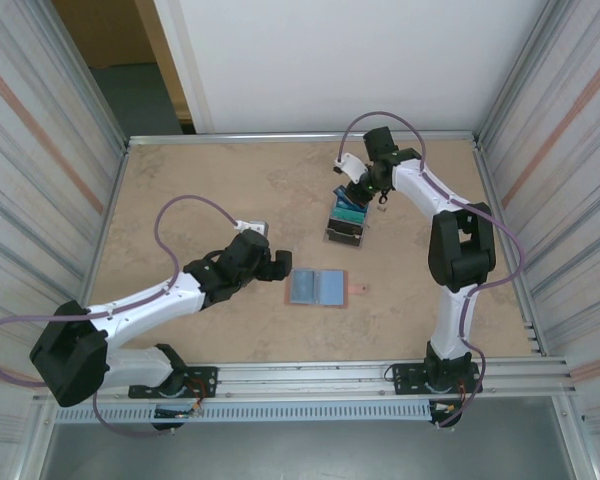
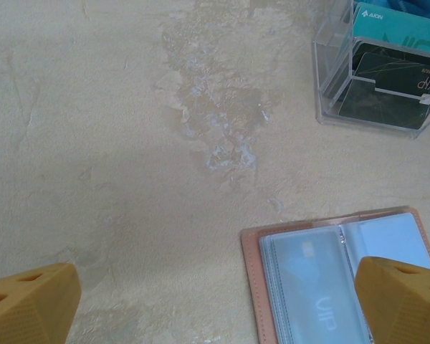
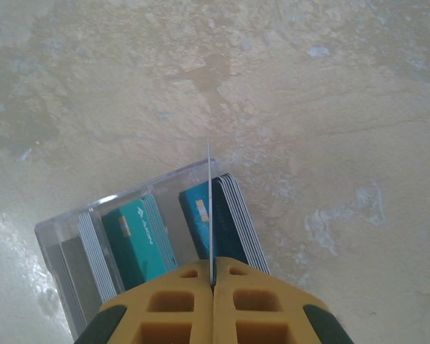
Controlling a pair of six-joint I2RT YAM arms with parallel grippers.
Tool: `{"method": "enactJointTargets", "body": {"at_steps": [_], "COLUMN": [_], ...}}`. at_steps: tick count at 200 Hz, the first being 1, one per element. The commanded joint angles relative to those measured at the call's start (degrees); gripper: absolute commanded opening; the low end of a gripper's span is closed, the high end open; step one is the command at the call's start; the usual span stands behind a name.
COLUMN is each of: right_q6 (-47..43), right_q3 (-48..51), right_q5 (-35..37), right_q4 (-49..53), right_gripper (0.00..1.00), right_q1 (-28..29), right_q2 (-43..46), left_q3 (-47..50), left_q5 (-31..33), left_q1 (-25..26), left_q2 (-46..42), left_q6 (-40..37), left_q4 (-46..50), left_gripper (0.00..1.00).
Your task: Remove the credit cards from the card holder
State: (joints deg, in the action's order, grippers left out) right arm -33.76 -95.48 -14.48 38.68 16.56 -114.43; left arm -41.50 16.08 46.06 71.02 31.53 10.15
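over the box (image 2: 330,72), right hand (image 3: 213,276) pinches a card (image 3: 209,208); left hand (image 1: 280,263) released at holder's (image 2: 251,279) 9 o'clock.

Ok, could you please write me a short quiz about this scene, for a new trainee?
1. True or false: the wallet lies open on the table.
2. Fill in: the jaws of the left gripper stand ___.
3. The right gripper is above the clear box. What does it pinch?
A. a thin card, seen edge-on
B. the wallet
C. nothing
Key: 1 true; 2 open; 3 A.
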Motion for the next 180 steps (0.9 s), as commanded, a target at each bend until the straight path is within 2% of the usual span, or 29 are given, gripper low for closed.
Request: {"method": "enactJointTargets", "body": {"at_steps": [1,84,127,180], "right_q6": [-3.2,-5.9,-2.7,-0.7], "right_q3": [-1.9,-4.3,-7.6,-15.3], "right_q5": [1.8,0.9,-0.5,7.5], "right_q4": [5.0,11.0,13.1,19.8], "right_gripper": [0.00,0.00,0.00,0.00], "right_q1": [-0.9,-1.1,-0.9,1.5], "right_q2": [-1.5,-5.7,-8.0,-13.7], "left_q3": [-0.1,-1.0,-1.0,-1.0], "left_q5": [0.2,0.2,-0.1,-0.4], "left_q1": [-0.4,-0.8,-0.9,-1.3], "left_q2": [-0.6,0.1,0.2,0.3], "left_q6": [-0.3,-0.6,-0.7,-0.9], "left_q4": [-1.2,-1.2,-1.4,-1.6], "left_gripper": [0.99,0.99,0.99,0.99]}}
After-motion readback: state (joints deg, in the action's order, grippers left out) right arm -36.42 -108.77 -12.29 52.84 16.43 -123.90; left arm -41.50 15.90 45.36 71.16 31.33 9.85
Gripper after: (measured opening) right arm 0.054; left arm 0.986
